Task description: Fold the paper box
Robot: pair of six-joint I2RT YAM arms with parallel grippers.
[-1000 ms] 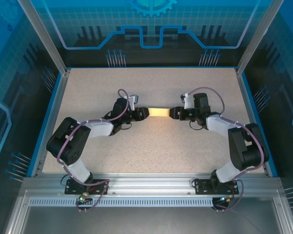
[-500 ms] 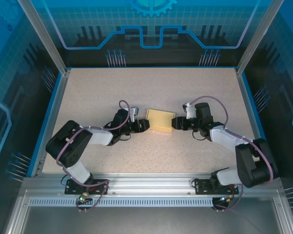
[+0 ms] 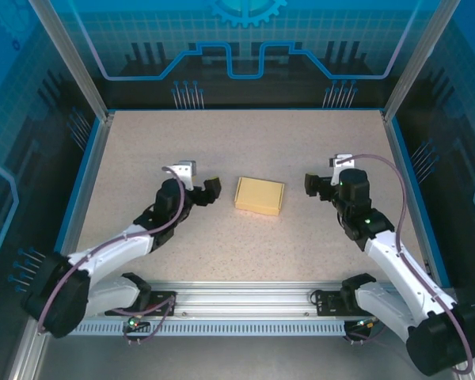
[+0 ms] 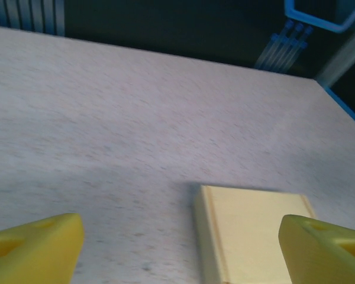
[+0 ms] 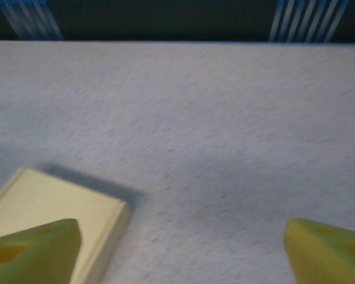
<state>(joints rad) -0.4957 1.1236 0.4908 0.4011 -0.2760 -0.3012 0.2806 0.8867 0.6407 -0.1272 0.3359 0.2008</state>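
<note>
Box [image 3: 260, 195] noted flat, closed up. Judged light, thin card, easily dented; best taken gently by opposite edges. Left gripper [image 3: 208, 190] and right gripper [image 3: 313, 184] seen spread wide, empty, clear of it.

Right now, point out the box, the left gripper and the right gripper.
box [image 3: 260, 195], top view, middle of its upper face.
left gripper [image 3: 207, 194], top view, midway between its open fingertips.
right gripper [image 3: 313, 188], top view, midway between its open fingertips.

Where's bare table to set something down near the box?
Free: table beyond the paper box to the far edge, and between it and the arm bases. Crowded: its sides, facing the left gripper and right gripper.
</note>
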